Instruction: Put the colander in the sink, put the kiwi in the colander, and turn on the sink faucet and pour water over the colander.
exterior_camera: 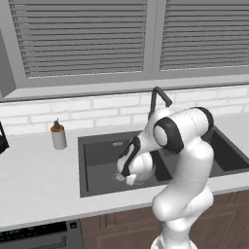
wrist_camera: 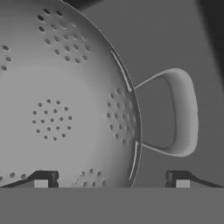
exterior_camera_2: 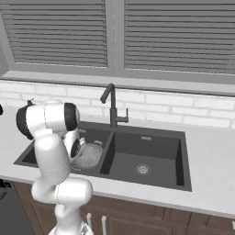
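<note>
In the right base view the colander [exterior_camera_2: 90,155] sits low in the left basin of the dark double sink [exterior_camera_2: 151,136], at centre-left of the frame, just right of the white arm's wrist. The gooseneck faucet [exterior_camera_2: 111,106] stands behind the divider between the basins, its spout turned toward the lower left. The right basin shows a round silver drain [exterior_camera_2: 142,169] at its floor.

In the left base view the arm bends down from the lower right into the sink [exterior_camera: 97,146], and the hand hides most of what lies beneath it — only a sliver of pale metal shows at the hand's lower left. A brown-capped soap bottle [exterior_camera: 58,135] stands on the counter [exterior_camera: 34,175] to the left of the sink, well apart from it.

The hand view looks straight down into the colander [wrist_camera: 61,109], which takes the left and centre of the frame; one loop handle [wrist_camera: 181,111] juts toward the right edge. The gripper [wrist_camera: 112,181] is spread wide — one fingertip [wrist_camera: 43,179] lies over the bowl's inside, the other at lower right over the dark sink floor, with the rim between them and nothing pinched.
</note>
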Motion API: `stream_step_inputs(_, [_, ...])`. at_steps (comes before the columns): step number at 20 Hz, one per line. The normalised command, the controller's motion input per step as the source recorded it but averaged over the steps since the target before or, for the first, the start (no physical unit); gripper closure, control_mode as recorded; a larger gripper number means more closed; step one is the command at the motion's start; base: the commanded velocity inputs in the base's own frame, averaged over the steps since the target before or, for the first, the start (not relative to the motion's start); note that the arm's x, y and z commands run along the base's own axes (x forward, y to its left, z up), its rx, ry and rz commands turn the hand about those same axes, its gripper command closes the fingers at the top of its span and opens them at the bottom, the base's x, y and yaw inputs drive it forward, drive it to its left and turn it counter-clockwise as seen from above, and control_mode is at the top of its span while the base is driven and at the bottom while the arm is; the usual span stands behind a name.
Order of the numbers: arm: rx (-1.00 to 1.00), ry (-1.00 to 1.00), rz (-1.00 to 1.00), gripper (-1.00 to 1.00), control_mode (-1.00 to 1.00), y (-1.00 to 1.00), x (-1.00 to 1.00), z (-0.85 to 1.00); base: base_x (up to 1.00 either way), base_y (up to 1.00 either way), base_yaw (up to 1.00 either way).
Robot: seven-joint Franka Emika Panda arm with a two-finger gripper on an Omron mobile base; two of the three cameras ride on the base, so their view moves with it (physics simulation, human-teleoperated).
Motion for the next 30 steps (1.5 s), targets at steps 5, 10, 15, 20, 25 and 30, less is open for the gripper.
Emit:
stream_step_inputs(5, [0.0, 0.12, 0.0, -1.0, -1.0, -0.12, 0.0, 0.61, 0.0, 0.0, 0.0])
stream_step_inputs(10, [0.0, 0.11, 0.0, -1.0, -1.0, -0.12, -0.09, 0.72, 0.0, 0.0, 0.0])
stream_step_inputs(15, [0.0, 0.06, 0.0, -1.0, -1.0, -0.07, -0.48, 0.56, 0.0, 0.0, 0.0])
stream_step_inputs(20, [0.0, 0.0, 0.01, -1.0, -1.0, -0.12, -0.72, 0.53, 0.0, 0.0, 0.0])
stream_step_inputs(25, [0.0, 0.0, 0.05, -1.0, -1.0, -0.2, -0.69, 0.54, 0.0, 0.0, 0.0])
stream_step_inputs(30, [0.0, 0.0, 0.15, -1.0, -1.0, -0.23, -0.6, 0.41, 0.0, 0.0, 0.0])
